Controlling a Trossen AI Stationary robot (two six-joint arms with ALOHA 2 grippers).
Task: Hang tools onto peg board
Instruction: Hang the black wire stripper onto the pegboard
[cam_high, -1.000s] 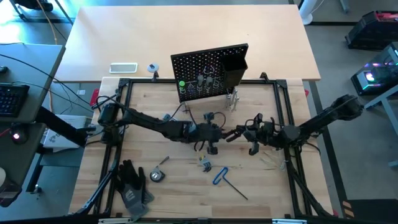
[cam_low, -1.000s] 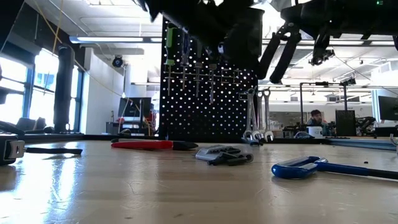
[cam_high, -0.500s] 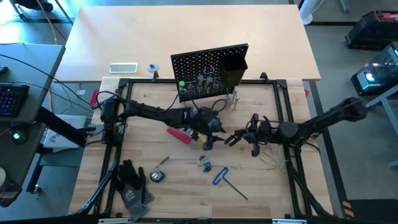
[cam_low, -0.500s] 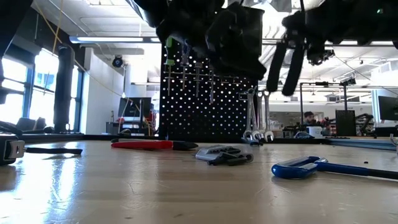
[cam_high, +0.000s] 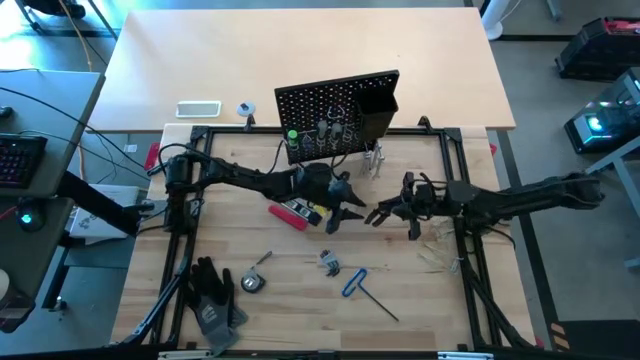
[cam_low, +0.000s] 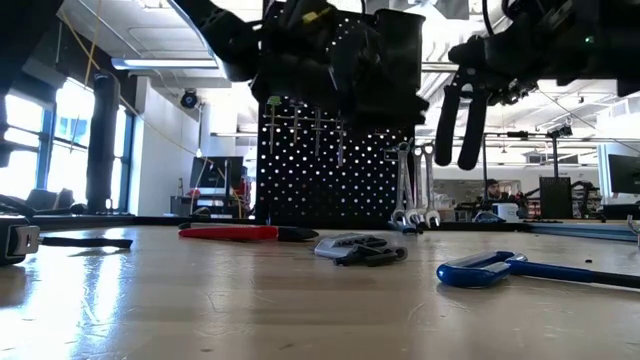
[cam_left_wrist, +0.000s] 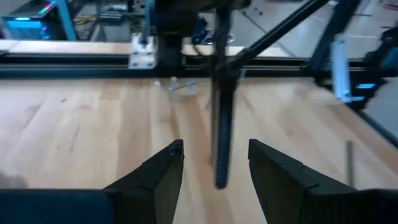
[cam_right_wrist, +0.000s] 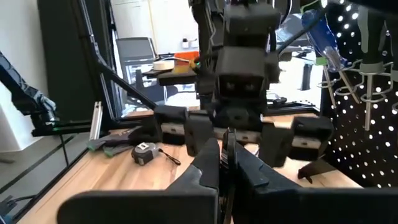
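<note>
Left gripper hangs above the middle of the pale wooden table with its two dark fingers spread. The left wrist view shows a slim dark upright rod in the gap between them, touching neither. Just to its right, nose to nose with it, the right gripper has its fingers pressed together. A thin dark line shows at their seam in the right wrist view, but I cannot tell whether that is a tool being pinched or only the fingers' own edge. The black upright perforated peg board stands at the far side of the work area. A green-handled screwdriver and other tools sit in its wire rings, a black box bin is at its right end, and silver wrenches lean at its foot. Unhung tools lie flat: the red-and-black flat tool is under the left arm, while the small grey-and-black item and the blue-handled hex key lie nearer. Black work gloves lie at the near left. The chief danger, as I judge it, is the closeness of the two grippers: a careless swing by either could knock them together or jar loose anything thin that is held. A high approach to the board could also clip the hanging screwdrivers, topple the leaning wrenches, or push the light panel over on its small legs.
</note>
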